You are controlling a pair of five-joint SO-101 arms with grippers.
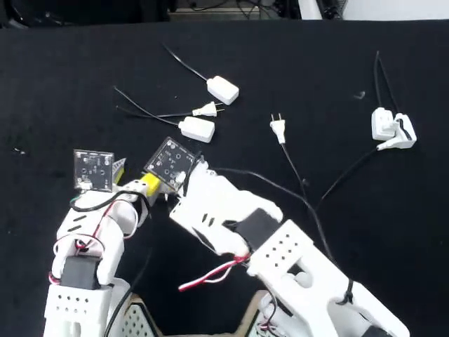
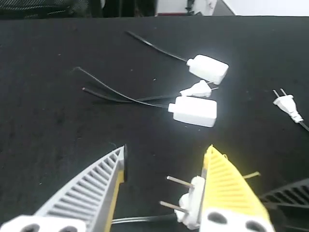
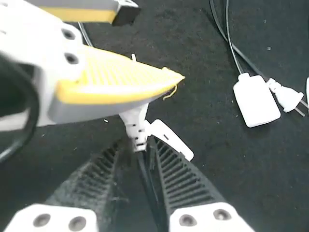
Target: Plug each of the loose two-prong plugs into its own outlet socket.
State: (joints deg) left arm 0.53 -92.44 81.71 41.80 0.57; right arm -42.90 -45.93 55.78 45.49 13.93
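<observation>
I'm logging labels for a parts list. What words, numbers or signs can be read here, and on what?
No text is legible.
Two dark square boards on the arms: pale specks, too small to read.
White sockets and plugs: no print visible.

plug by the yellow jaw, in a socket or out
Out. The plug shows two bare prongs in the left wrist view, and the right gripper has its jaws shut on it.

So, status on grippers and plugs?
Left gripper open around a plug. Right gripper shut on that plug's cord end. Two free sockets ahead, second plug lying between them.
</observation>
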